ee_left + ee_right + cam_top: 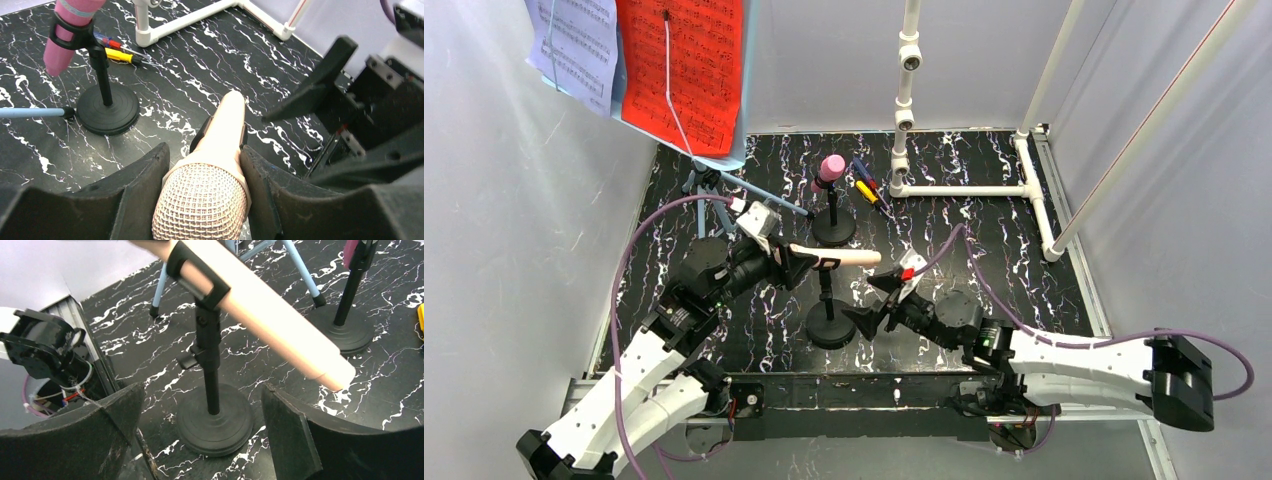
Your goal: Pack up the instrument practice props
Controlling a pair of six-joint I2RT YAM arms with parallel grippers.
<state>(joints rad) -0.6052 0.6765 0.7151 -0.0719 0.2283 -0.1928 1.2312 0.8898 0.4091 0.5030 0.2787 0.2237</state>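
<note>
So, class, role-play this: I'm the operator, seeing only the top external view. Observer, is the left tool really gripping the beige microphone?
Observer: Yes. In the left wrist view, the left tool presses both sides of the beige microphone just below its mesh head.
Operator: Is it lifted clear?
Observer: No. The right wrist view shows the black clip of its holder wrapped round its body.
Operator: And the other arm?
Observer: The right tool is open, its fingers both to the right of that holder's round base, not touching it.
</note>
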